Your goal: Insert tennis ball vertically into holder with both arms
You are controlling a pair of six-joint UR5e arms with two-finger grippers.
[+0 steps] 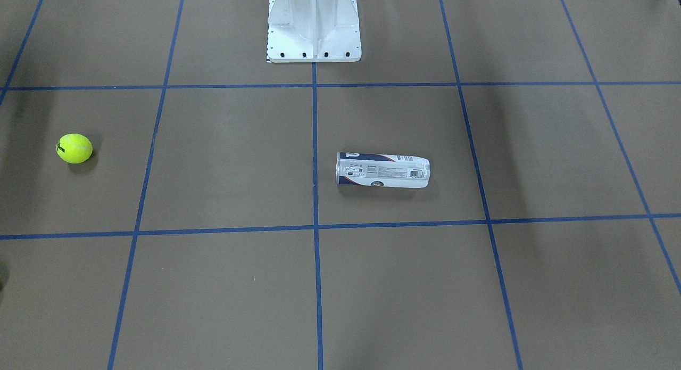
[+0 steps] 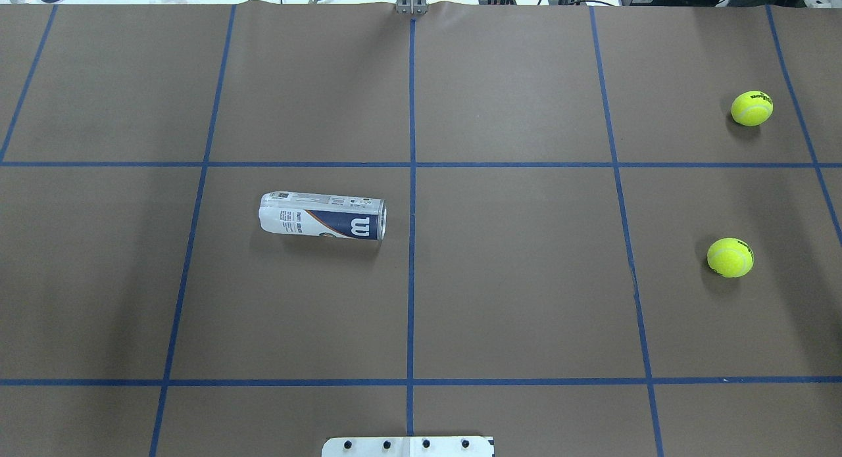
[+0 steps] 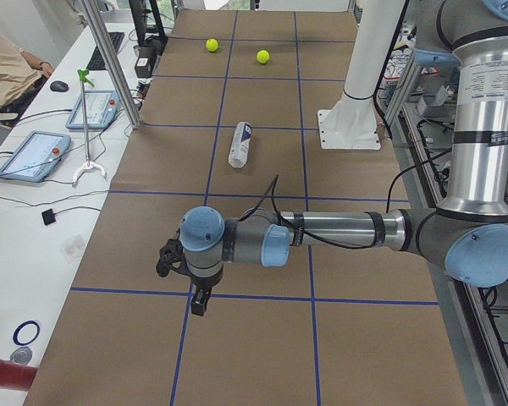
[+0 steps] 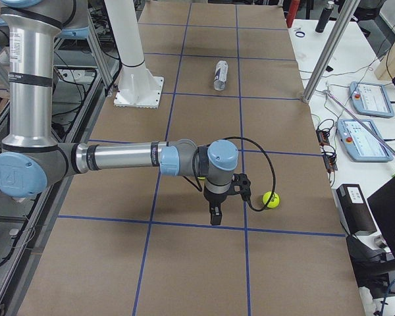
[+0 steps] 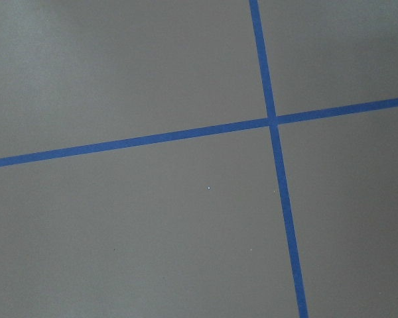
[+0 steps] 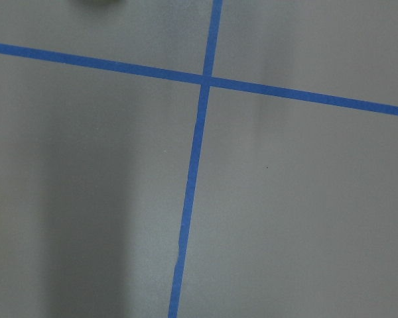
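Brown paper table (image 2: pixel 513 279). The left gripper (image 3: pixel 198 304) hangs over the left end; I cannot tell its finger spacing. The holder (image 2: pixel 322 216) lies on its side left of centre, long axis along the table. The tennis ball (image 2: pixel 730 257) and a second ball (image 2: pixel 752 108) sit far right, near the right gripper (image 4: pixel 214 217), whose spacing is equally unreadable. Judgement: the left gripper is nearer the holder and must stand it up; the right gripper is nearer the tennis ball.
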